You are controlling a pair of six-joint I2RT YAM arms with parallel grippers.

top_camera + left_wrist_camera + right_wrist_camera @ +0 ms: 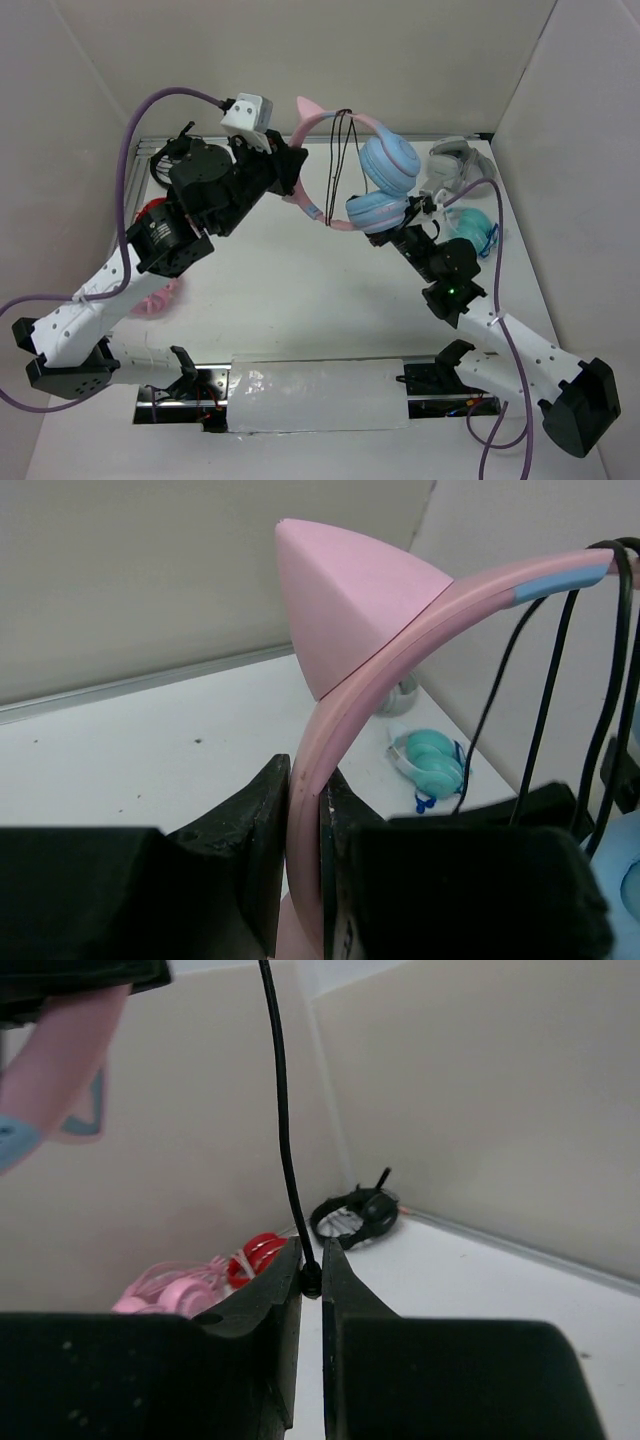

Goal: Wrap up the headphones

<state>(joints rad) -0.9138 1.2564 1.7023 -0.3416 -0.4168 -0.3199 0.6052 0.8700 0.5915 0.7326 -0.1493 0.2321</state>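
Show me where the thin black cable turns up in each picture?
Top view: black cable hangs in loops over the pink headband, upper middle.
Left wrist: cable strands at the right edge, below the headband.
Right wrist: cable runs from top centre into the right claw.
Shared landmark: the pink headband.

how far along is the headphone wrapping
Done: a few loops of the black cable already hang over the pink headband. In hand: the left gripper clamps the headband, the right gripper pinches the cable. Left: probably winding on the remainder.
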